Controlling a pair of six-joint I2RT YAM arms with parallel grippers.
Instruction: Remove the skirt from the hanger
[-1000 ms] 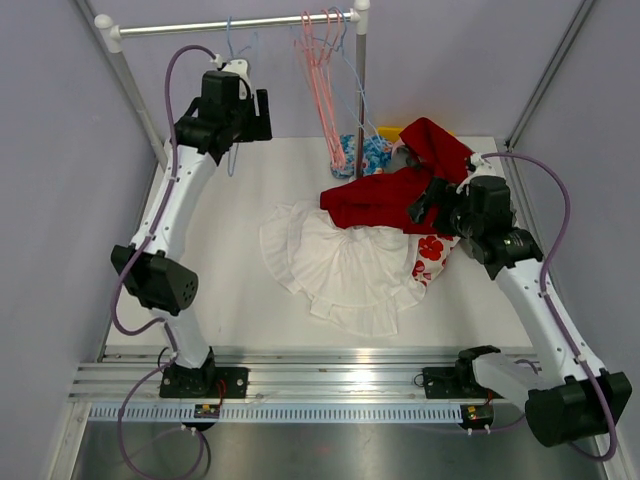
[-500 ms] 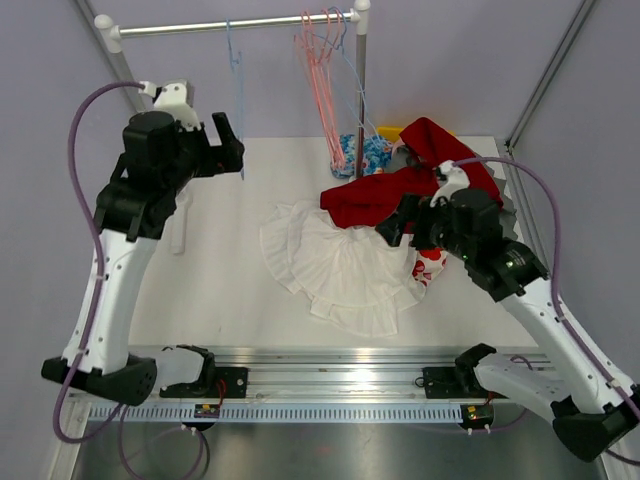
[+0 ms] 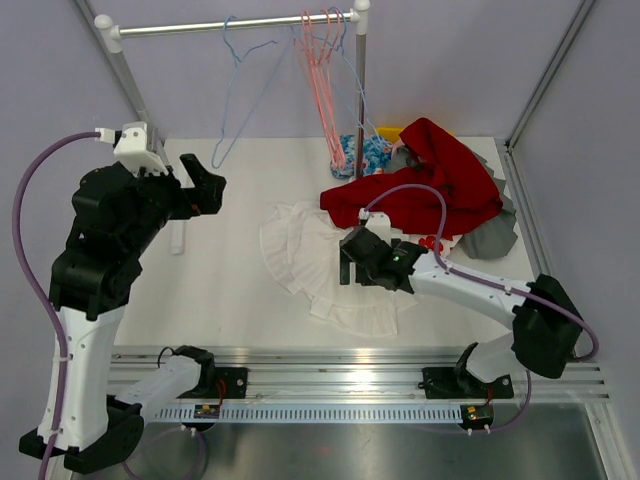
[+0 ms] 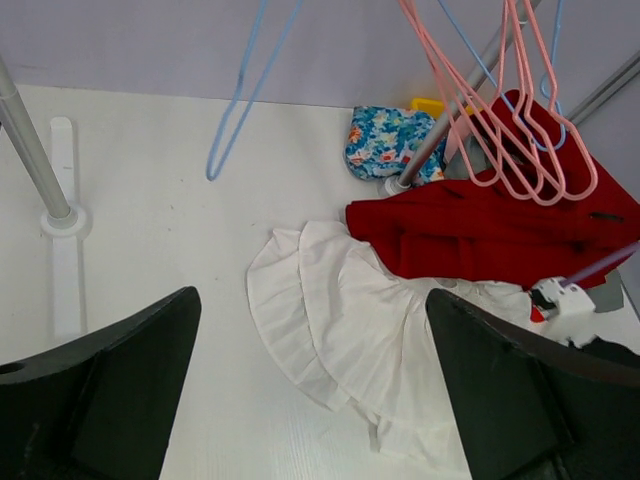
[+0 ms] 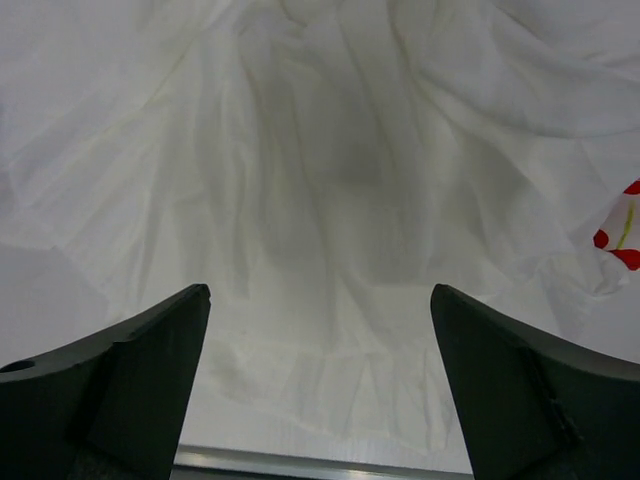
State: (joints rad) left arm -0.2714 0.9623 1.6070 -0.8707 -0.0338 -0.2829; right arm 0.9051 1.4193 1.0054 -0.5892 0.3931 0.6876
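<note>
The white ruffled skirt (image 3: 325, 262) lies spread on the table, with no hanger showing in it. It also shows in the left wrist view (image 4: 365, 335) and fills the right wrist view (image 5: 330, 170). A bare blue hanger (image 3: 238, 92) hangs tilted on the rod; the left wrist view shows its lower part (image 4: 245, 100). My left gripper (image 3: 205, 185) is open and empty, high above the table's left side (image 4: 310, 400). My right gripper (image 3: 350, 262) is open and empty, low over the skirt's middle (image 5: 320, 390).
Several pink hangers (image 3: 320, 70) hang on the rod (image 3: 200, 26) beside its right post. A red garment (image 3: 420, 190), a blue floral cloth (image 3: 365, 155) and a grey garment (image 3: 490, 238) lie at the back right. The rack's left foot (image 4: 60, 215) stands on the table.
My left arm has pulled back from the rod toward the near left, leaving the blue hanger swinging there. My right gripper has moved left from the red garment to over the white skirt.
</note>
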